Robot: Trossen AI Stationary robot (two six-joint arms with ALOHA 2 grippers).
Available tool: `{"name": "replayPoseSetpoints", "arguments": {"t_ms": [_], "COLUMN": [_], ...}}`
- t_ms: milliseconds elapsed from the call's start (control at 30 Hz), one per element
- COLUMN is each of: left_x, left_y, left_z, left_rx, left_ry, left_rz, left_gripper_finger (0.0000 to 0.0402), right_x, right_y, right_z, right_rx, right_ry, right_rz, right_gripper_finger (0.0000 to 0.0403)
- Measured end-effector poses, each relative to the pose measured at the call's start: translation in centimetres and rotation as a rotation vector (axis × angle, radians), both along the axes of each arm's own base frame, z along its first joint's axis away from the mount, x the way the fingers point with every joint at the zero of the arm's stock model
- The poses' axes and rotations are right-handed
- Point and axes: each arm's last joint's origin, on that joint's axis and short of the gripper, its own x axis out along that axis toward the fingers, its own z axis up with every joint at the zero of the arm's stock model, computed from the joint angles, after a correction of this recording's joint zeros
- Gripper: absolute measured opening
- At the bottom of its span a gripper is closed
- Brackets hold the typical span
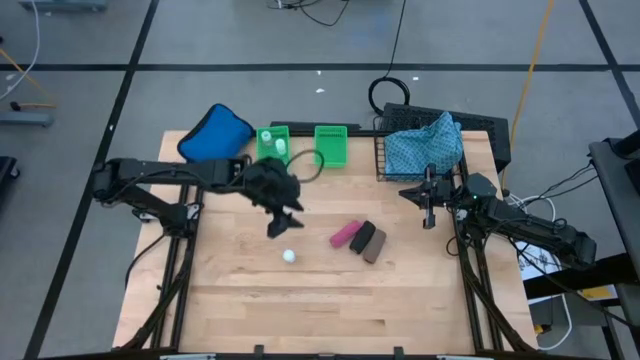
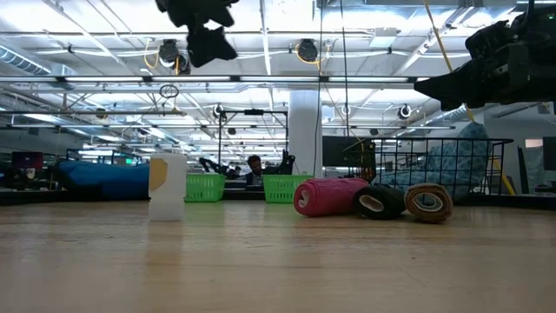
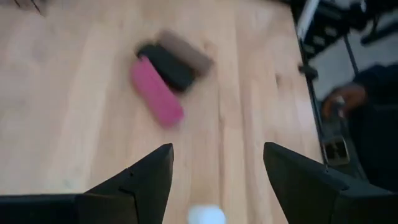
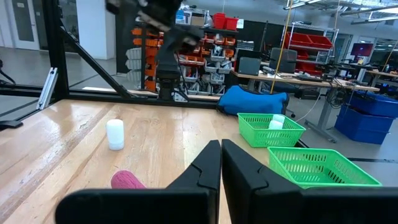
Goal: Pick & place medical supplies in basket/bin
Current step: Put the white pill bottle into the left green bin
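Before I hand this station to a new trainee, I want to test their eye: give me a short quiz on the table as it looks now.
1. True or false: the patterned cloth already lies in the black wire basket.
2. Which roll lies farthest from the basket: A) pink roll, B) black roll, C) brown roll?
3. Fill in: the left gripper hangs with open jaws above the table beside a lone white ____.

Key: 1 true; 2 A; 3 bottle. Note that the right gripper, jaws shut, waits beside the basket, and another bottle sits in a green bin.
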Motion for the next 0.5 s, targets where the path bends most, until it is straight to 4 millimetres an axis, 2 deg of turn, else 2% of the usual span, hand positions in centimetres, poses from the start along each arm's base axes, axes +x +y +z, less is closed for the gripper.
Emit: {"name": "replayPoseSetpoints", "arguments": {"t_ms": [167, 300, 500], "left_x": [-0.9, -1.7, -0.8], "left_y": [-2.6, -4.0, -6.0], "left_z": [-1.0, -1.5, -2.3], "left_rx": [0.099, 0.196, 0.210], "left_ry": [0.138, 0.229, 0.214], "left_rz": [-0.001, 0.074, 0.049], "left_gripper_finger": [0.0257, 0.0253, 0.0254], "right_x": [0.0, 0.0, 0.0], "right_y": [0.0, 0.0, 0.0], "right_z": [0.0, 0.0, 0.0], "right_rx": [0.000, 0.000, 0.000], "right_ry": [0.000, 0.000, 0.000], "right_rz": [0.000, 0.000, 0.000], "right_gripper_finger": [0.0004, 0.0004, 0.0004]}}
